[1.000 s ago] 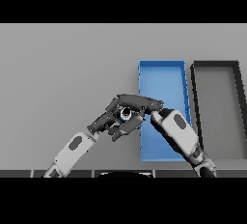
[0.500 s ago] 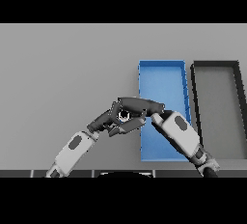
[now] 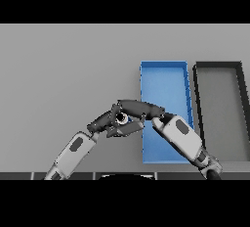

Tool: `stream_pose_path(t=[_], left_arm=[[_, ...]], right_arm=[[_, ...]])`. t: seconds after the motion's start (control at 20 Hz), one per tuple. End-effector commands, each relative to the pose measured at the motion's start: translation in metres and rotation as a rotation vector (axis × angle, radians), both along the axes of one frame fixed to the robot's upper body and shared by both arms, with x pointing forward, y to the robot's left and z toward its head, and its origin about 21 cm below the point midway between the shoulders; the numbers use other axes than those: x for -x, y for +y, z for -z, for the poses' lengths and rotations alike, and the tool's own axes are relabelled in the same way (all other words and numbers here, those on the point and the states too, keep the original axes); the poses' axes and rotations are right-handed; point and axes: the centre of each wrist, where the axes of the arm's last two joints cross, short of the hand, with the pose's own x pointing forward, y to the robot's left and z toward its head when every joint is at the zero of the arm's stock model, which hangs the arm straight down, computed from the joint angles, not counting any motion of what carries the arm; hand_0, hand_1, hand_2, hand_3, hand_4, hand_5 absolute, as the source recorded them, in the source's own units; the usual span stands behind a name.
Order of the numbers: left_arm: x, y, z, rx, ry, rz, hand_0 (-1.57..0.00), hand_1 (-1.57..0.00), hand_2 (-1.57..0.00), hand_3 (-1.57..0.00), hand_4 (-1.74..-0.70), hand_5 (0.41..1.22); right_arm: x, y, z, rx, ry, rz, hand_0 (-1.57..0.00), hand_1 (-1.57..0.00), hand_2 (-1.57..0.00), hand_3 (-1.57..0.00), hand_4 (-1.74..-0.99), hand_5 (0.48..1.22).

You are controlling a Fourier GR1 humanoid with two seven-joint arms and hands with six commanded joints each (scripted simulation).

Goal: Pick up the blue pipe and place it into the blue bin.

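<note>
Spanning grey table (image 3: 63, 69), blue bin (image 3: 163, 81) beside black bin (image 3: 219, 99).

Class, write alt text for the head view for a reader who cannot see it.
Two robot hands meet just left of a blue bin on a grey table, the left hand and right hand closed together around a small object. A dark bin sits to the right.

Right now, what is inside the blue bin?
The visible floor of the blue bin is bare blue; no pipe lies there. The right arm crosses its lower part and covers some floor. The right hand and left hand meet just left of the bin.
</note>
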Motion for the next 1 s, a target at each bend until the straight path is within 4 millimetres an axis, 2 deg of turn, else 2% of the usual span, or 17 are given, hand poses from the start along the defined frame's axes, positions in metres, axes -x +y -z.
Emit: stream_pose_path(t=[0.0,0.15,0.3,0.5,0.65,0.7,0.8,0.95], left_arm=[[-0.001,0.001,0.000,0.005,-0.003,-0.001,-0.17,-0.17,-0.16,-0.16,-0.90,0.836],[0.002,0.000,0.005,0.031,0.049,-0.019,-0.09,-0.08,-0.08,-0.08,-0.87,0.697],[-0.002,-0.002,0.004,0.005,0.110,-0.067,-0.05,-0.04,-0.04,-0.04,-0.89,0.639],[0.005,0.001,0.007,0.002,0.139,-0.068,-0.02,-0.02,-0.02,-0.02,-0.91,0.564],[0.011,0.000,0.008,0.014,0.144,-0.057,-0.01,-0.01,-0.01,-0.01,-0.92,0.515],[0.008,-0.001,0.006,0.002,0.146,-0.067,-0.01,-0.01,-0.01,-0.01,-0.92,0.507],[0.010,0.002,0.003,-0.006,0.154,-0.074,0.00,0.00,0.00,0.00,-0.93,0.496],[0.009,0.005,0.001,-0.017,0.146,-0.071,0.00,0.00,0.00,0.00,-0.92,0.488]], right_arm=[[0.000,0.001,0.000,0.001,0.008,0.008,-1.57,-1.57,-1.57,-1.57,-1.488,1.217],[-0.004,-0.004,0.000,0.000,-0.004,0.022,-1.57,-1.57,-1.57,-1.57,-1.487,1.219],[-0.005,-0.004,-0.001,-0.016,0.004,0.022,-1.57,-1.57,-1.57,-1.57,-1.488,1.220],[-0.008,-0.002,-0.011,-0.076,0.190,-0.027,-1.57,-1.57,-1.57,-1.57,-1.490,1.221],[-0.010,-0.009,-0.041,-0.102,0.281,-0.018,-1.57,-1.57,-1.57,-1.57,-1.490,1.221],[-0.013,-0.015,-0.055,-0.116,0.264,-0.011,-1.57,-1.57,-1.57,-1.57,-1.491,1.221],[-0.014,-0.011,-0.087,-0.172,0.217,-0.035,-1.57,-1.57,-1.57,-1.57,-1.493,1.221],[-0.029,-0.015,-0.123,-0.222,0.145,-0.032,-1.57,-1.57,-1.57,-1.57,-1.495,1.221]])
